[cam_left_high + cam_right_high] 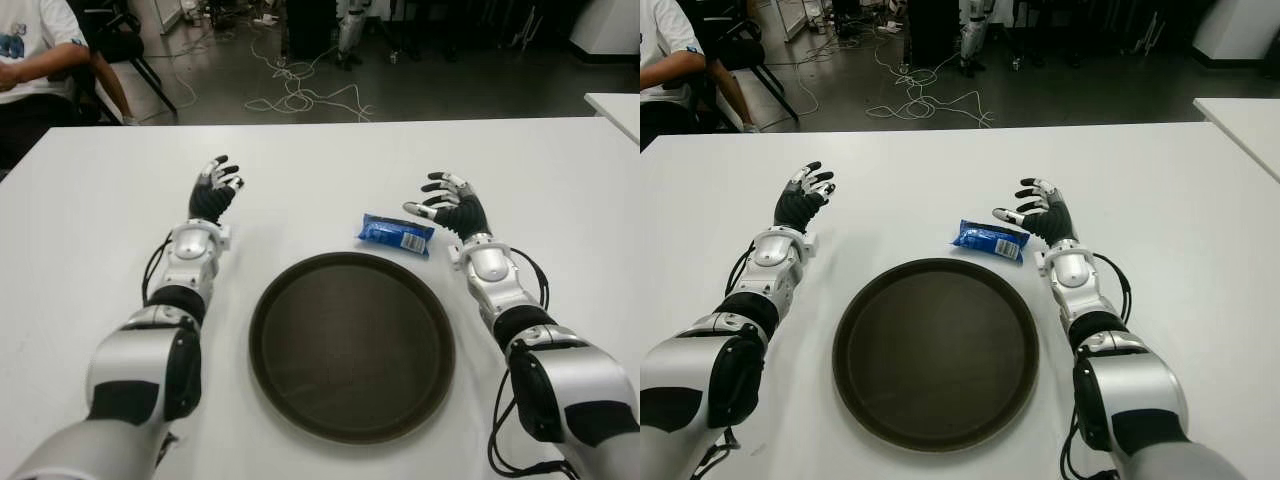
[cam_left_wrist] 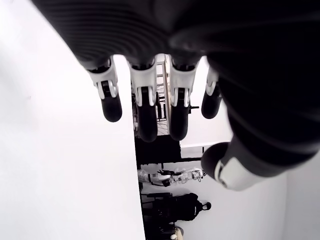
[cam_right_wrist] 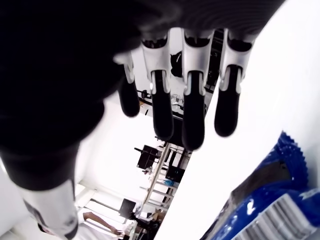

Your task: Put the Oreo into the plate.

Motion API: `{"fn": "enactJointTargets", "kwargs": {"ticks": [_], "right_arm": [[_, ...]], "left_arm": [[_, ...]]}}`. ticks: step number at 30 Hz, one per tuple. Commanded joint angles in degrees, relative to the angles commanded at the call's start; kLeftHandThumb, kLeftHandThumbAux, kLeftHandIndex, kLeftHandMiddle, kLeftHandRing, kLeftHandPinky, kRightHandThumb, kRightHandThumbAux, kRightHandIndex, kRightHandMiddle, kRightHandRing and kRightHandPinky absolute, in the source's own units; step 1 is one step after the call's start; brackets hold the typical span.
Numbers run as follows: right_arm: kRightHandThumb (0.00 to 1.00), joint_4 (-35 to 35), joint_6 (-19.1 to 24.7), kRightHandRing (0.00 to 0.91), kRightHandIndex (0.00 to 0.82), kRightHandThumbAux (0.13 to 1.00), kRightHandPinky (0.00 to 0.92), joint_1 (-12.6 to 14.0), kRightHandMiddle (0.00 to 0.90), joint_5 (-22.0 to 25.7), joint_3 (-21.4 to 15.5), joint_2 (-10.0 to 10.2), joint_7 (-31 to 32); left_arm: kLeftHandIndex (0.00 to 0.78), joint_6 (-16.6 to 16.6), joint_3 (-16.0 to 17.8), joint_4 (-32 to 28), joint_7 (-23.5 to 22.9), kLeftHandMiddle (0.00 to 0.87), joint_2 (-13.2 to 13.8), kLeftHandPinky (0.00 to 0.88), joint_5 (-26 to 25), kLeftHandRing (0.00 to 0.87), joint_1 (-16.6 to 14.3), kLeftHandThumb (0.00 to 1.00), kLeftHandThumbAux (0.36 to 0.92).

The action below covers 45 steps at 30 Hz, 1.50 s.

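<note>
A blue Oreo packet (image 1: pixel 396 233) lies flat on the white table (image 1: pixel 320 160), just beyond the far right rim of a round dark brown plate (image 1: pixel 352 344). The plate holds nothing. My right hand (image 1: pixel 448 206) hovers close to the packet's right end with its fingers spread, holding nothing; in the right wrist view the blue packet (image 3: pixel 272 200) shows beside the fingers (image 3: pixel 192 122). My left hand (image 1: pixel 216 188) is left of the plate, fingers relaxed and empty, as the left wrist view's fingers (image 2: pixel 145 112) show.
A person in a white shirt (image 1: pixel 35 50) sits at the table's far left corner. Cables (image 1: pixel 300 95) lie on the floor beyond the table. Another white table edge (image 1: pixel 615 105) shows at the far right.
</note>
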Motion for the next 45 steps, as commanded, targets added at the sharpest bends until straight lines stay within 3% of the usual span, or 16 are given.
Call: {"fn": "enactJointTargets", "kwargs": {"ticks": [10, 13, 19, 29, 35, 45], "right_arm": [[0.0, -0.37, -3.84, 0.176, 0.122, 0.733, 0.164, 0.33, 0.165, -5.56, 4.46, -1.26, -5.6], [0.0, -0.67, -5.33, 0.082, 0.045, 0.719, 0.081, 0.46, 0.069, -8.29, 6.58, -1.8, -9.33], [0.0, -0.49, -4.65, 0.012, 0.004, 0.713, 0.025, 0.07, 0.007, -13.25, 10.68, -2.96, -15.12], [0.0, -1.15, -2.92, 0.0, 0.0, 0.691, 0.048, -1.7, 0.0, -20.7, 17.7, -4.68, -20.75], [0.0, -2.46, -0.55, 0.034, 0.0, 0.659, 0.096, -4.52, 0.002, -24.68, 22.35, -4.99, -18.31], [0.0, -3.51, 1.81, 0.066, 0.009, 0.661, 0.083, -8.57, 0.044, -28.55, 27.83, -4.58, -12.52]], "left_arm": [[0.113, 0.19, -0.11, 0.0, 0.17, 0.201, -0.07, 0.112, -0.02, 0.164, -0.07, 0.098, 0.656], [0.116, 0.09, -0.31, -0.01, 0.45, 0.197, -0.1, 0.11, 0.19, 0.16, -0.03, 0.1, 0.668], [0.121, -0.13, -0.52, -0.01, 0.6, 0.201, -0.2, 0.122, 0.27, 0.166, -0.03, 0.1, 0.679], [0.133, -0.22, -0.33, -0.01, 0.52, 0.206, -0.36, 0.122, -0.07, 0.169, 0.03, 0.082, 0.66], [0.134, -0.34, -0.49, -0.06, 1.2, 0.217, -0.54, 0.124, 0.14, 0.176, 0.11, 0.082, 0.658], [0.138, -0.88, -0.98, -0.11, 1.57, 0.212, -0.51, 0.123, 0.39, 0.173, 0.37, 0.098, 0.647]]}}
